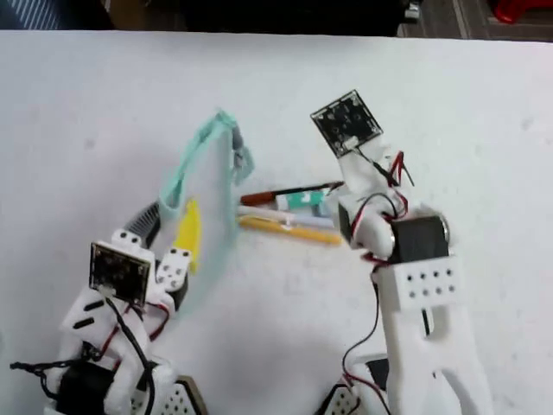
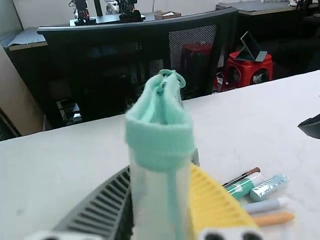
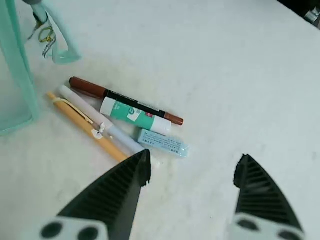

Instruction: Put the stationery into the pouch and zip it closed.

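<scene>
A clear pouch (image 1: 207, 194) with mint trim stands on edge, its zipper end far from the arms. My left gripper (image 1: 175, 209) is shut on the pouch (image 2: 160, 145), with the grey finger (image 2: 100, 200) on one side and the yellow finger (image 2: 212, 205) on the other. The stationery lies beside it on the table: a brown pen (image 3: 120, 97), a green and white stick (image 3: 132, 112), a pale blue eraser (image 3: 162, 142), a lavender pen (image 3: 107, 130) and an orange pen (image 3: 82, 122). My right gripper (image 3: 192, 167) hovers open just short of the eraser, holding nothing.
The white table (image 1: 449, 104) has bare room at the far side and to the right. The pouch's zipper pull and loop (image 3: 50, 40) hang near the brown pen's end. A black chair (image 2: 135, 60) stands past the table's far edge.
</scene>
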`<state>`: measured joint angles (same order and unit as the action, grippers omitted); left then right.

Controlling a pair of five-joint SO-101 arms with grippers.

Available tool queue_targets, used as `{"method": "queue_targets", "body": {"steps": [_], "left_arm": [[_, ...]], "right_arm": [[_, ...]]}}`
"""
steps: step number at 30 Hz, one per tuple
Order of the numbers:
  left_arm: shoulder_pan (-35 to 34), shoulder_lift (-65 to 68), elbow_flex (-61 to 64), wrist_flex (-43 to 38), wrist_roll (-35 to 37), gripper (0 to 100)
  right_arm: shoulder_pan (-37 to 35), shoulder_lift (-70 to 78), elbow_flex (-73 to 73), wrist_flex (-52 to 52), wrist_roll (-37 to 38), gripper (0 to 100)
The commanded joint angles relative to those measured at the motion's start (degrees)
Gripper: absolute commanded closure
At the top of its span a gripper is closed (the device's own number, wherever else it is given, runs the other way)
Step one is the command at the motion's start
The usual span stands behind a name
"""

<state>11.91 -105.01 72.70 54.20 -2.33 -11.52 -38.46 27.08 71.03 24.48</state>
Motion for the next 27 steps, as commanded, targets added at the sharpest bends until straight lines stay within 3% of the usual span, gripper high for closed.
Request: {"method": "queue_targets", "body": {"steps": [1,9,14,17,23,27], "left_arm": [[0.75,0.31,-2.02,7.56,0.18,75],[0.92,0.31,-5.1,13.19,0.18,76],[0.75,0.31,-5.1,12.92,0.44,76],[0.75,0.31,-5.19,12.84,0.53,76],[0.66,0.31,-4.84,12.22,0.09,92],[-2.07,0.31,-4.75,10.9,0.09,97]], "right_arm": [[0.48,3.47,-0.79,-1.27,-0.09,74.1],[0.04,11.38,-0.79,-2.42,0.35,74.1],[-1.71,14.81,-0.18,-2.15,10.02,74.1],[-1.71,17.8,-0.09,-2.86,11.96,74.6],[-1.98,26.68,-0.26,-6.73,12.04,89.0],[-3.21,30.9,-0.18,-7.6,12.04,85.0]]}}
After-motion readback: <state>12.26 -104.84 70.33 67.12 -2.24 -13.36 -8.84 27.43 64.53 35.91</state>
